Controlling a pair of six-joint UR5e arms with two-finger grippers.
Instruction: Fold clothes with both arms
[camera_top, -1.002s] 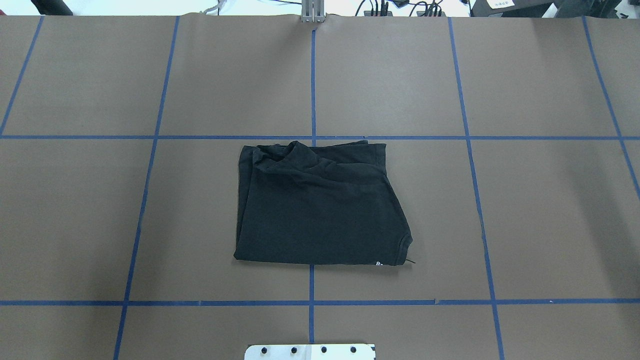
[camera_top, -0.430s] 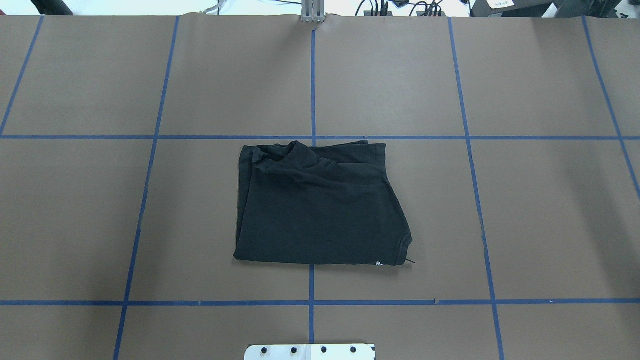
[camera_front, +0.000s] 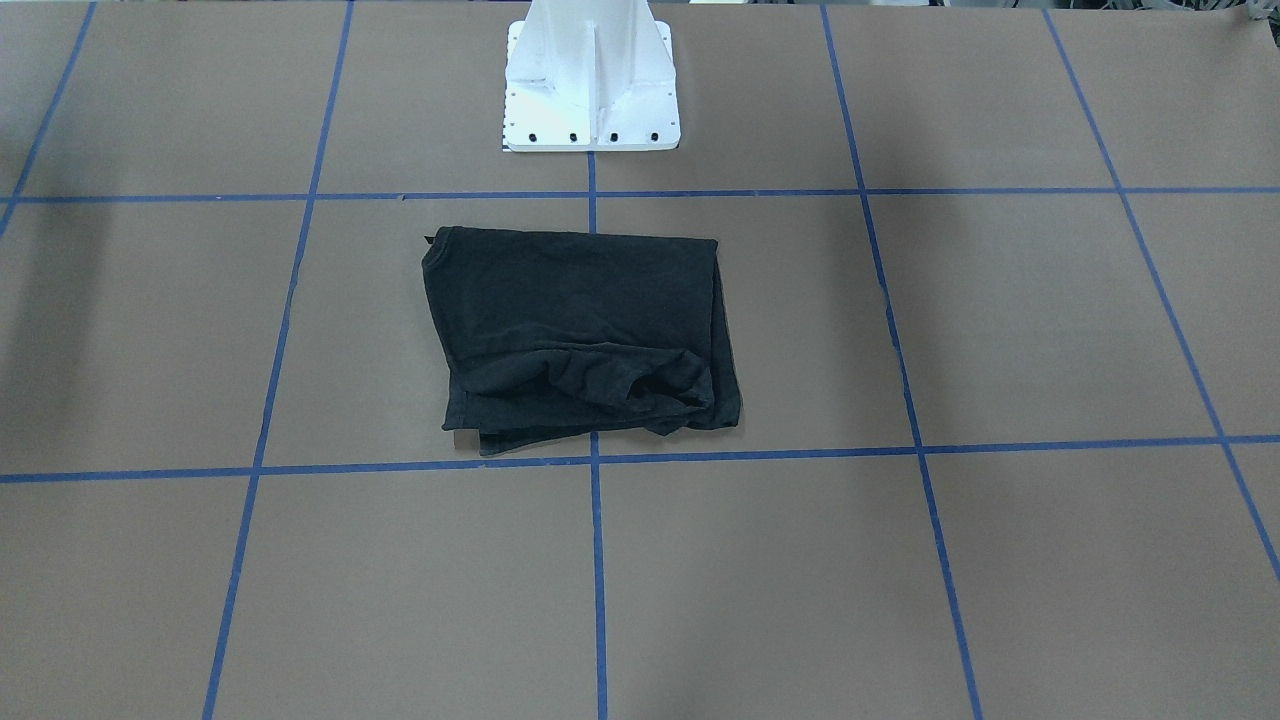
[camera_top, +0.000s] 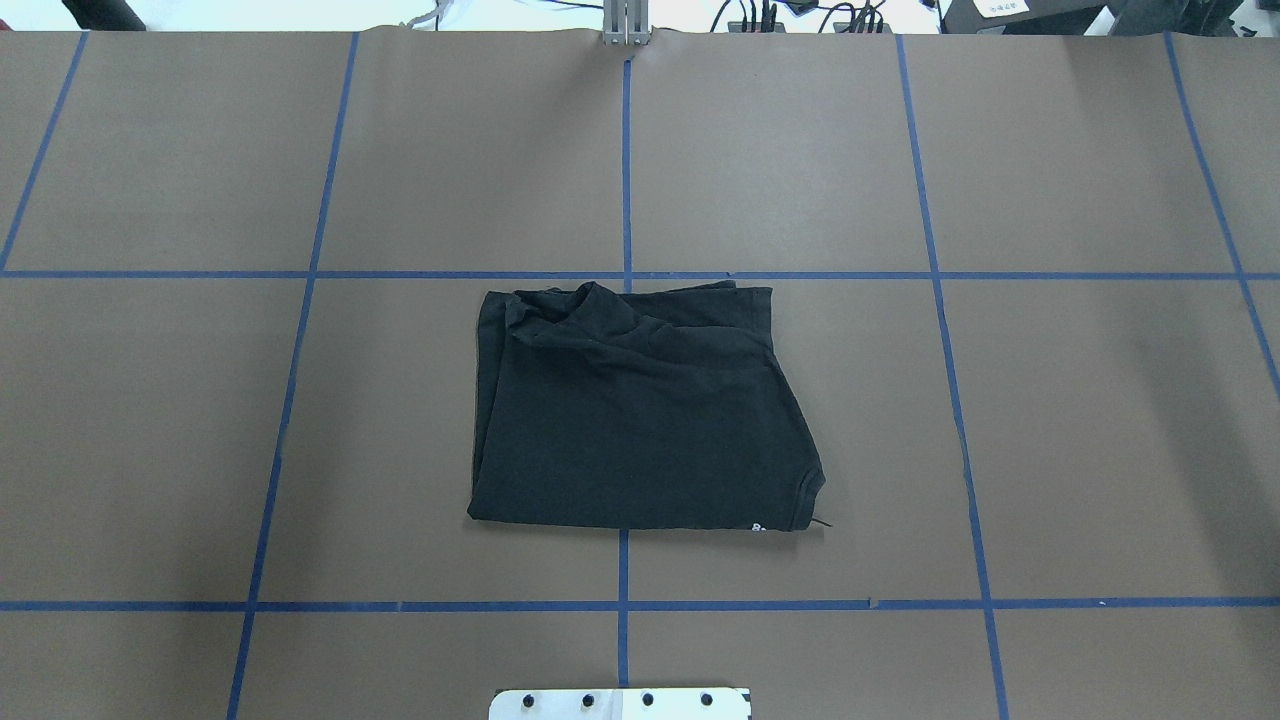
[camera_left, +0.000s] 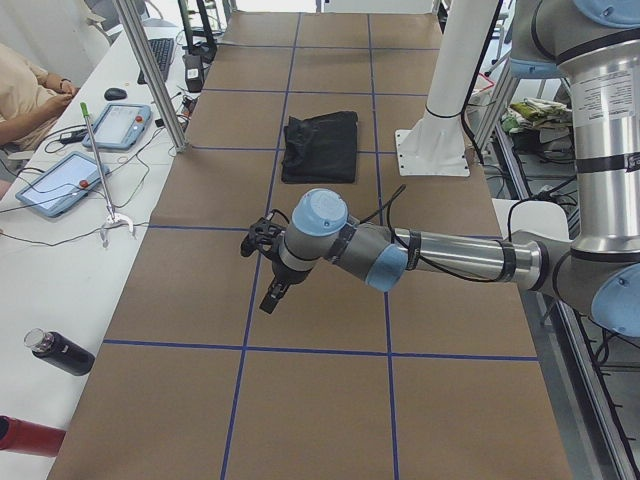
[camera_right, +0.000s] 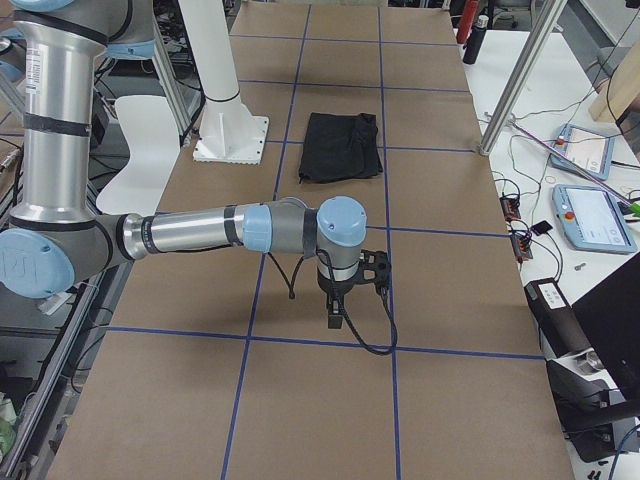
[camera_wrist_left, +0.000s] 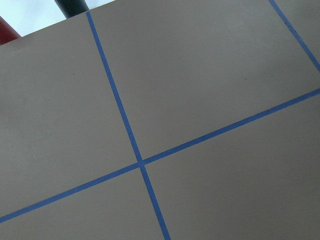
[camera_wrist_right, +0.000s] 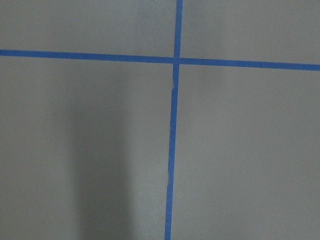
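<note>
Here's my left gripper (camera_left: 274, 297), hanging high over the brown table (camera_top: 1100, 420) out at my left end, fingers pointing down. Only the side camera catches it, so I cannot tell whether its jaws are wide or closed. My left arm (camera_left: 450, 258) stretches out nearly level to reach there. Under that wrist there is only brown surface and a crossing of blue tape lines (camera_wrist_left: 141, 162).

Over on the other end, my right gripper (camera_right: 335, 318) points straight down too, on my right arm (camera_right: 200, 232), which also lies nearly level. It too shows from the side alone, so I cannot tell how its jaws stand. Its wrist looks down on another tape crossing, with a soft shadow to one side.

And the black T-shirt (camera_top: 640, 410)? It lies in the middle of the table, folded into a rough rectangle, just in front of my white pedestal (camera_front: 590, 90) and straddling the centre tape line. It is well apart from both grippers. The edge farthest from me is rumpled and bunched, and a bit of white print (camera_top: 757, 527) peeks out at the near corner on my right
</note>
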